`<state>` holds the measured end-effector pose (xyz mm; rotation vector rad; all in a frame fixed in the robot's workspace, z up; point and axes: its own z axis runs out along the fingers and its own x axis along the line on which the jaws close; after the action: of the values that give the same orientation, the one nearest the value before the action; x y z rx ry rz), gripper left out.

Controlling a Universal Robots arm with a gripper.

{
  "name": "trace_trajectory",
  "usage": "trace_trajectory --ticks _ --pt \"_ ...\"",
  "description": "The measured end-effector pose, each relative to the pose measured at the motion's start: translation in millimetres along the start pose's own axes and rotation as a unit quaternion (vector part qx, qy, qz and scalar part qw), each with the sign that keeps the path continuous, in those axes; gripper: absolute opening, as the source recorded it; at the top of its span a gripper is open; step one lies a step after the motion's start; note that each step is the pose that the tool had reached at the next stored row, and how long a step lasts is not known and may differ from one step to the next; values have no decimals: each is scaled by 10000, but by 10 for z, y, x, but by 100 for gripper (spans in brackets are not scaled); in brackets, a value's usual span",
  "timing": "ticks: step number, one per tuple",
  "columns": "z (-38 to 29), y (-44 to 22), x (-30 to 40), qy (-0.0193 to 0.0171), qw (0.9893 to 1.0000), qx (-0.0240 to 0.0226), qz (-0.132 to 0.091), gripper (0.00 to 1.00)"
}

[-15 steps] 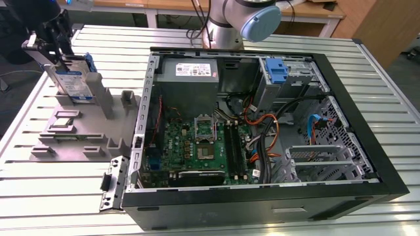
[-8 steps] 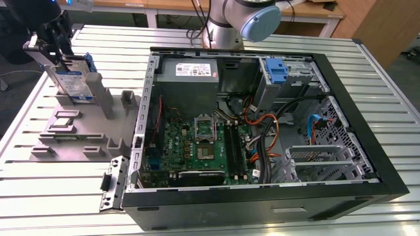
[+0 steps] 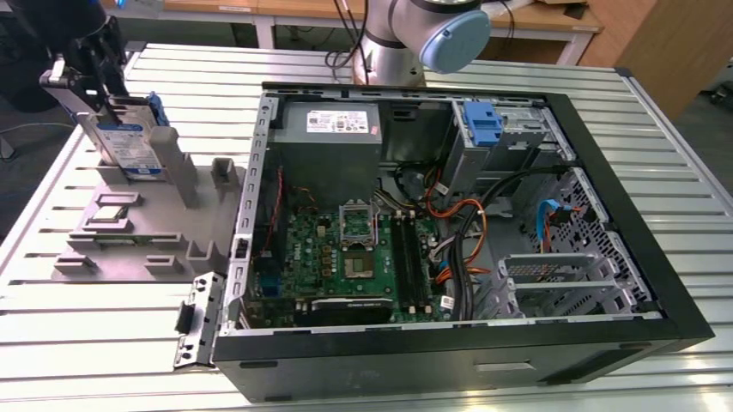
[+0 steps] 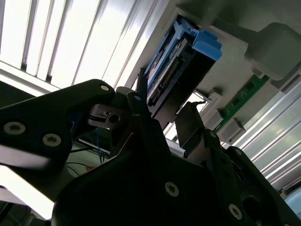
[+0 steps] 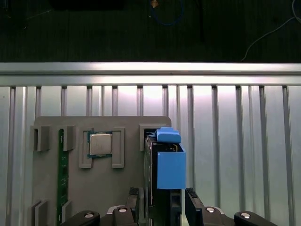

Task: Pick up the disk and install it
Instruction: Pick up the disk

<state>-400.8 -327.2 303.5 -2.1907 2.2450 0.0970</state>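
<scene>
Straddling the disk (image 3: 124, 137), the gripper (image 3: 98, 73) hangs at the far end of a grey holder (image 3: 137, 232) on the exterior view's left, on a slatted metal table (image 3: 92, 318). The disk stands upright on edge in a slot of the holder, its white-and-blue label facing the near side and its blue carrier showing along the edges. In both wrist views the disk (image 5: 170, 167) (image 4: 171, 70) appears edge-on as a blue strip, with the gripper (image 5: 162, 192) (image 4: 164, 94) set over it. The jaws stand apart, one dark finger (image 5: 135, 200) on each side of the carrier; whether the pads touch it cannot be made out. In the first wrist view a processor chip (image 5: 100, 144) lies in a pocket of the holder just beside the disk, and a green memory stick (image 5: 61, 179) sits in a slot beyond the chip. On the exterior view's right, well apart from the disk, an open computer case (image 3: 458, 352) lies on its side on the table, showing a motherboard (image 3: 343, 249), a power supply (image 3: 326, 129) at the far end, and an upright blue bracket (image 3: 483, 129) fixed to the metal cage (image 3: 533, 124). The arm (image 3: 424, 34) rises behind the case at the far edge.
</scene>
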Motion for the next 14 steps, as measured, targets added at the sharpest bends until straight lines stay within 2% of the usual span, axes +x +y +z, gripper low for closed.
trace_trajectory --ticks 6,10,14 --pt "-2 -3 0 0 10000 -1 -10 51" --pt "0 -8 0 5 9999 -6 -117 51" --pt "0 -32 -2 6 9999 -6 -135 51"
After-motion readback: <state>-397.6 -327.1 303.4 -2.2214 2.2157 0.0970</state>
